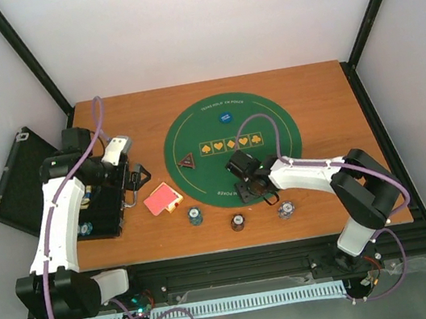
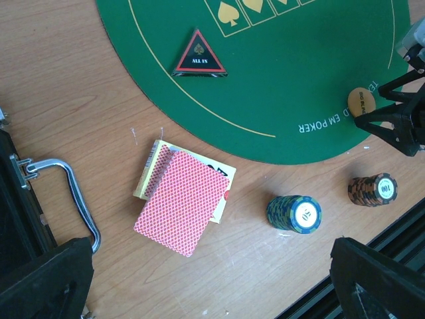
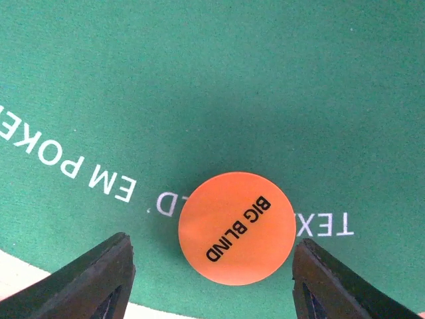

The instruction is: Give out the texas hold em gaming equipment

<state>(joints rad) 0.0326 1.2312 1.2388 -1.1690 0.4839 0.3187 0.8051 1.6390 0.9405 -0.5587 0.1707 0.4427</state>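
1. Done so far, I'd say: the blue disc (image 1: 224, 117) sat on the far part of the mat (image 1: 270, 109). The triangle (image 2: 200, 54) was on the mat's left side, and the orange disc (image 3: 237, 228) lay flat right at its near edge.
2. The right claw (image 3: 212, 247) hung low over that orange disc. Its jaws stood apart with a gap showing on each side, so it gripped nothing.
3. The left claw (image 1: 138, 178) was wide open and empty too, over the left side of the table (image 1: 315, 85), just beside the case (image 1: 28, 178).
4. Left to do, my guess: the cards (image 2: 180, 201) were all in one stack on bare table off the mat's near-left edge, none dealt.
5. Three chip stacks (image 1: 238, 222) stood in a row along the table's near edge, off the mat. I couldn't tell if that was their final spot.
6. Something might have been left in the case, but it was too small to tell.
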